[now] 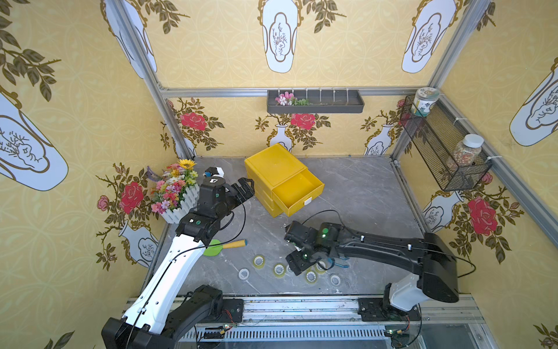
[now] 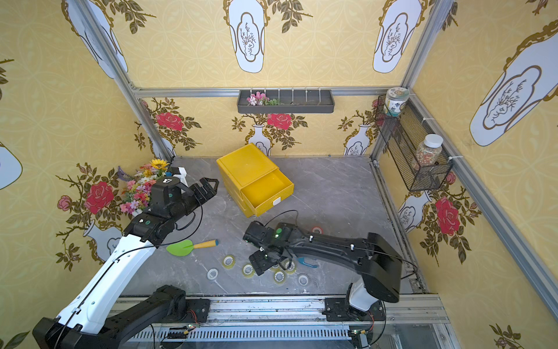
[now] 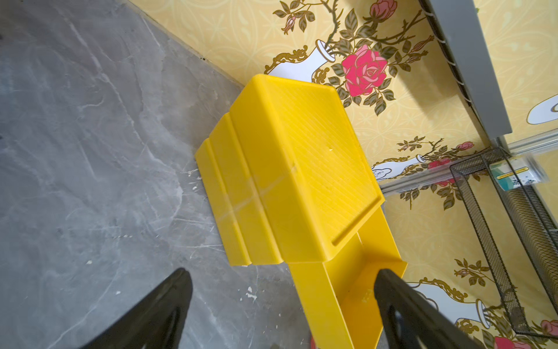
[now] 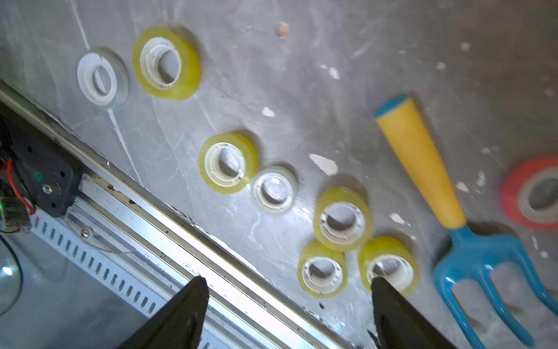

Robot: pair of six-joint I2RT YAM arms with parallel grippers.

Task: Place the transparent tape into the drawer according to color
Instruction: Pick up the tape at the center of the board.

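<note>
Progress nil: pulled-out yellow plastic top drawer (image 1: 294, 206) open, apparently empty; small see-through tape rolls (image 4: 252, 157) on grey table (image 1: 362, 196). Left gripper (image 3: 282, 269), right gripper (image 4: 287, 279) both spread, holding nothing.

At lower centre in both top views the right arm (image 1: 377, 244) hides some yellowish tape rolls (image 1: 310, 276) and most of the blue rake (image 2: 306, 262). In the right wrist view the red roll (image 4: 533, 193) is blurred and edge-cropped; the open drawer (image 3: 314, 302) runs out of the left wrist view.
</note>
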